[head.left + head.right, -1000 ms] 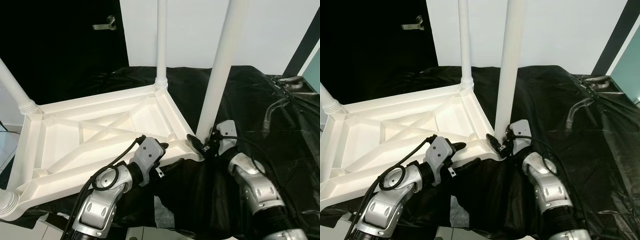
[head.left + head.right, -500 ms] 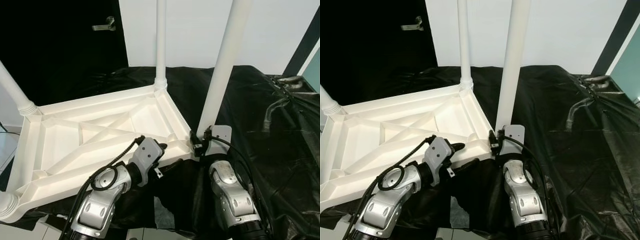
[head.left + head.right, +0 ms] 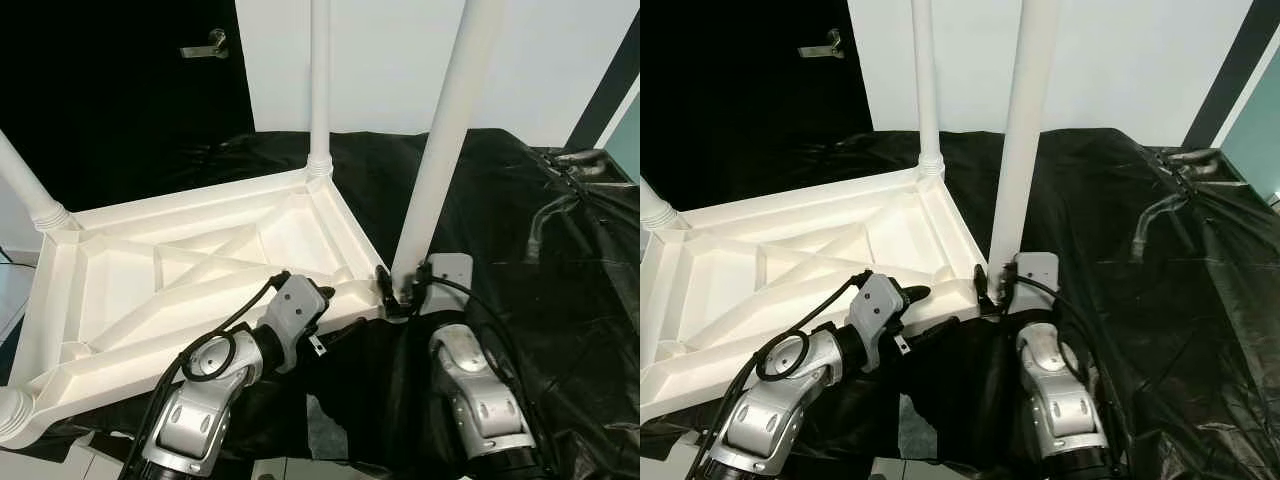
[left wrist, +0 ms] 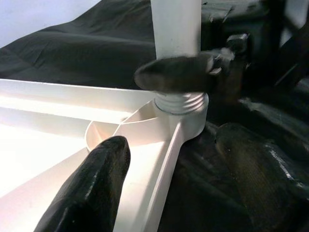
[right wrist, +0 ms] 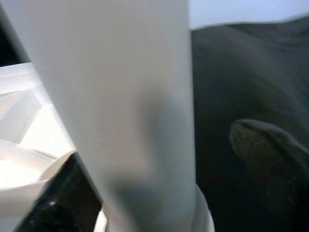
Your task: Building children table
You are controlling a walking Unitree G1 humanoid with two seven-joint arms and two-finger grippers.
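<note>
The white children's table top [image 3: 200, 265] lies upside down on black sheeting. A far leg [image 3: 320, 80] and a left leg [image 3: 25, 185] stand in its corners. The near right leg [image 3: 440, 160] stands slightly tilted in its threaded corner socket [image 4: 181, 104]. My left gripper [image 3: 335, 310] is open astride the table's near rim, one finger [image 4: 91, 188] inside and the other outside. My right gripper [image 3: 395, 298] is open around the base of the near right leg. One finger [image 4: 176, 72] lies across the leg, and the other [image 5: 270, 154] stands a little apart from it.
Black plastic sheeting [image 3: 560, 250] covers the work surface and hangs over its near edge. Dark cables [image 3: 565, 165] lie at the right. A white wall and a dark door with a handle [image 3: 205, 45] stand behind. Pale floor shows at the bottom left.
My right forearm has swung in from the right to sit straight below the leg, with its wrist turned around the leg's base. The left arm and the table have stayed put.
</note>
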